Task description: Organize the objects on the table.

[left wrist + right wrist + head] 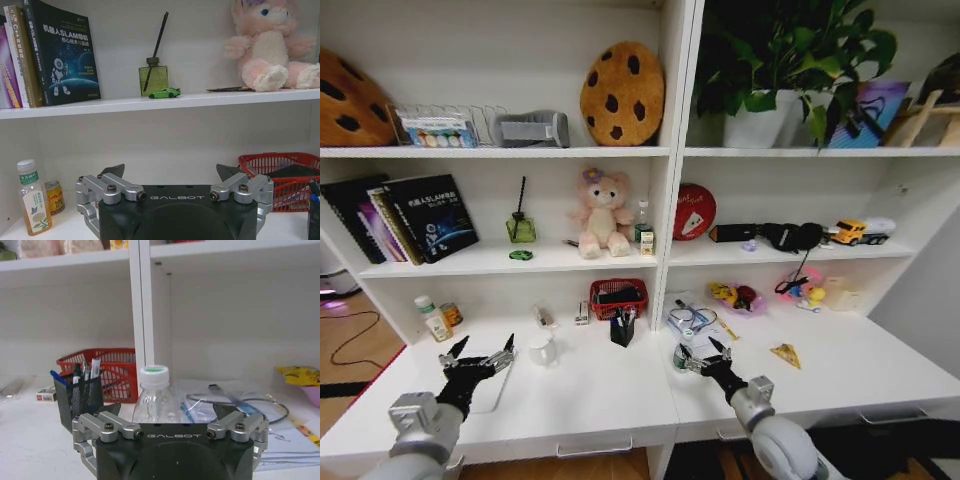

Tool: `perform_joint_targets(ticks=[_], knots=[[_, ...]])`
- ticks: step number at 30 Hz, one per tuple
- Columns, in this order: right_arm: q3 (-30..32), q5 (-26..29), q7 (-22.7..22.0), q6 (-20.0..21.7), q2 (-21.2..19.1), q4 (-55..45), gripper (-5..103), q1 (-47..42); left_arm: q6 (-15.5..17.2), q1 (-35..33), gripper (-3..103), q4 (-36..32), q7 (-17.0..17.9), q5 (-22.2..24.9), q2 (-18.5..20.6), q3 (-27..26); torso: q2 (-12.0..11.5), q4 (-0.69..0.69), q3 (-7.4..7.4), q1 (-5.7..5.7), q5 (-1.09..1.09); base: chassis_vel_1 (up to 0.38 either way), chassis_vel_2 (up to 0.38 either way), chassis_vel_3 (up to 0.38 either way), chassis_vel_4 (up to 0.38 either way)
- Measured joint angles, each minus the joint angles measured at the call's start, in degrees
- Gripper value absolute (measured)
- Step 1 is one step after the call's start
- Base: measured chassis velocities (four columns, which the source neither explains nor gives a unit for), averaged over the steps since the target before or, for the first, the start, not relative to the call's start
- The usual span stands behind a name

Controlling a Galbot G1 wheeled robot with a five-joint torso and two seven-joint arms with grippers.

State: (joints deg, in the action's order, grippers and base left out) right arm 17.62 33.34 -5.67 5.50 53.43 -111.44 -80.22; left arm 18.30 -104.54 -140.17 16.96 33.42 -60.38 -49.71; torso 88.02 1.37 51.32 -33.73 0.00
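White covers nearly everything here: the table (620,400) and the shelving behind it. The left gripper (477,360) hovers over the table at about 8 o'clock in the head view, its black-tipped fingers (506,346) spread apart with nothing between them. Beneath it lies a thin pale board (492,392), flat on the tabletop. At about 11 o'clock from that gripper a tea bottle (433,319) with a green label stands beside a small yellow can (451,314) against the back panel.

The right gripper (698,358) sits at about 5 o'clock of the head view, jaws apart, flanking a small clear bottle (153,402) with a white, green-topped cap. In the right wrist view the bottle stands upright between the two fingertips; whether they touch it cannot be told.

Toward 12 o'clock from the table's centre a black mesh pen holder (622,327) holds a few pens (85,371), standing just in front of a red basket (618,296). A white mug (542,349) stands near the left gripper, at its 2 o'clock. Beyond the bottle lies a clear bag of cables (235,402) on some papers.

On the shelf above, the tiny green toy car (164,93) is parked in front of a green reed diffuser (153,77), with books (50,55) at its 9 o'clock and a pink plush bear (272,45) at its 3 o'clock.
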Motion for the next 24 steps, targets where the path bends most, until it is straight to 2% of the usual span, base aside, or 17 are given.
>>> perform_joint_targets(ticks=[5,8,10,11,15,17,18,19,20,21,23,24], knots=[[-4.7,1.0,0.3,1.2,0.2,3.8,100,4.3,0.0,0.0,100,0.0,0.0,0.0,0.0,0.0,0.0,-0.01,0.00,0.00,0.00,0.000,0.000,0.000,0.000],[-5.2,1.2,0.2,1.3,0.3,4.2,103,4.8,0.0,0.0,100,0.0,0.0,0.0,0.0,0.0,0.0,-0.01,0.00,0.00,0.01,0.000,0.000,0.000,0.000],[-5.5,1.7,0.1,1.5,0.4,4.5,94,5.5,0.0,0.0,100,0.0,0.0,0.0,0.0,0.0,0.0,-0.01,0.00,0.00,0.00,0.000,0.000,0.000,0.000],[-5.5,1.7,0.1,1.5,0.4,4.5,94,5.5,0.0,0.0,100,0.0,0.0,0.0,0.0,0.0,0.0,-0.01,0.00,0.00,0.00,0.000,0.000,0.000,0.000],[-5.2,1.3,0.1,1.5,0.4,4.5,73,5.2,0.0,0.0,100,0.0,0.0,0.0,0.0,0.0,0.0,0.00,0.00,0.00,0.00,0.000,0.000,0.000,0.000],[-5.2,1.3,0.1,1.5,0.4,4.4,73,5.2,0.0,0.0,100,0.0,0.0,0.0,0.0,0.0,0.0,0.00,0.00,0.00,0.00,0.000,0.000,0.000,0.000],[-5.0,1.3,0.1,1.4,0.4,4.4,62,5.0,0.0,0.0,100,0.0,0.0,0.0,0.0,0.0,0.0,0.00,0.00,0.00,0.00,0.000,0.000,0.000,0.000],[-5.0,1.3,0.1,1.4,0.4,4.4,62,5.0,0.0,0.0,100,0.0,0.0,0.0,0.0,0.0,0.0,0.00,0.00,0.00,0.00,0.000,0.000,0.000,0.000],[-5.0,1.3,0.1,1.4,0.4,4.3,57,4.9,0.0,0.0,100,0.0,0.0,0.0,0.0,0.0,0.0,0.00,0.00,0.00,0.00,0.000,0.000,0.000,0.000],[-5.0,1.3,0.1,1.4,0.4,4.3,57,4.9,0.0,0.0,100,0.0,0.0,0.0,0.0,0.0,0.0,0.00,0.00,0.00,0.00,0.000,0.000,0.000,0.000],[-4.7,1.3,0.1,1.4,0.4,4.0,46,4.6,0.0,0.0,100,0.0,0.0,0.0,0.0,0.0,0.0,0.00,0.00,0.00,0.00,0.000,0.000,0.000,0.000],[-4.7,1.3,0.1,1.4,0.4,4.0,46,4.6,0.0,0.0,100,0.0,0.0,0.0,0.0,0.0,0.0,0.00,0.00,0.00,0.00,0.000,0.000,0.000,0.000]])
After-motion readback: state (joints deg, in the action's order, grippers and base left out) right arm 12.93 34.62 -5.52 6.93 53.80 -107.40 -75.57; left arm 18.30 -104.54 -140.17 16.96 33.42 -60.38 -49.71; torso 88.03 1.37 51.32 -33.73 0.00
